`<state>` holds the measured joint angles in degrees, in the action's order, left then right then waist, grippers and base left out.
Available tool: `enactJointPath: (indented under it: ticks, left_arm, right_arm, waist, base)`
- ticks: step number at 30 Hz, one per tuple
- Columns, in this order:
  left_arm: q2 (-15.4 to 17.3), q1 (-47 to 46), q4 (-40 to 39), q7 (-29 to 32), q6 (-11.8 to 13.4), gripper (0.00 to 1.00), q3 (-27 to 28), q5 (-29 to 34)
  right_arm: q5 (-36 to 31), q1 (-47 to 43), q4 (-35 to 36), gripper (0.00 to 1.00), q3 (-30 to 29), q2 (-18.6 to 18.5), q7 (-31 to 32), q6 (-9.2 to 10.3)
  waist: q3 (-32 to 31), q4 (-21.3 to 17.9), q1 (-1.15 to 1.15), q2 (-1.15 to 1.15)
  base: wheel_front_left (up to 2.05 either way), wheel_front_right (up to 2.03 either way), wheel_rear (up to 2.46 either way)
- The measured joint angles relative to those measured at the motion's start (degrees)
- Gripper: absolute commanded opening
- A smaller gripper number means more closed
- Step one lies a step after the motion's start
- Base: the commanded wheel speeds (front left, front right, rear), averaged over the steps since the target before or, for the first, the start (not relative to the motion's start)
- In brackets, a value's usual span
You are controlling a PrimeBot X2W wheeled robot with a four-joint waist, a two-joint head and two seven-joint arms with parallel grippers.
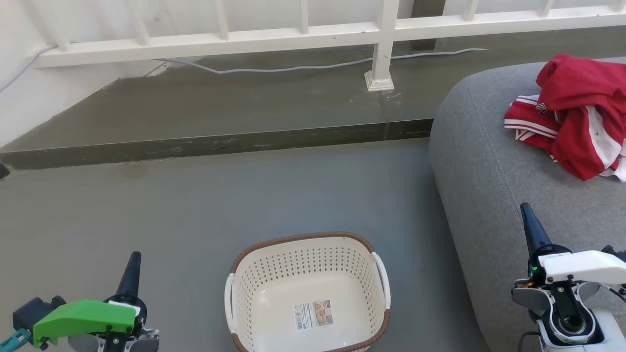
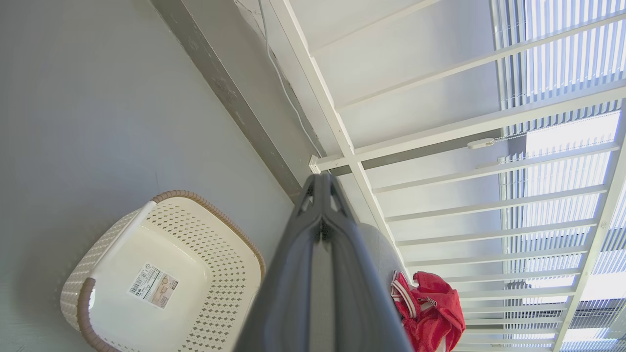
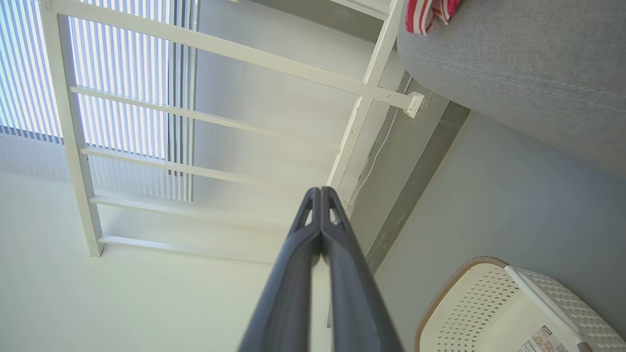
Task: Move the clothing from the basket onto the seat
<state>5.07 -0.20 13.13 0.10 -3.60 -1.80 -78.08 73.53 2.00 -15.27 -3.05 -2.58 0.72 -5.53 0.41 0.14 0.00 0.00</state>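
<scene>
1. At lower left of head view, left claw (image 1: 134, 259): fingers pressed together, nothing held, seen against floor (image 1: 195, 205).
2. Right claw (image 1: 527, 215): fingers together too, nothing held, seen against seat (image 1: 489, 171).
3. Basket (image 1: 303, 264): btwn claws, on floor, near seat; label (image 1: 314, 314) on its bottom.
4. Clothing (image 1: 577, 112): red heap on seat, well apart from basket.

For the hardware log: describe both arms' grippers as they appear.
Left gripper: long, dark, tapered fingers above a bright green cover, with a black block and a teal piece beside it. Right gripper: the same dark fingers, a white cover, grey housing, a small green light and a dark cable.
</scene>
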Motion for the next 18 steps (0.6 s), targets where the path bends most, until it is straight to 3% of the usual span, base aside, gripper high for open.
enactJointPath:
  ticks: [18]
  left_arm:
    - [-0.9,-1.8,1.6,3.4,-2.3,0.0,3.1,-11.5]
  right_arm:
    - [14.4,1.1,-0.3,0.0,-2.7,0.0,3.5,-1.0]
  waist:
    - [-0.2,-0.1,0.0,0.0]
  base:
    - [0.0,0.0,0.0]
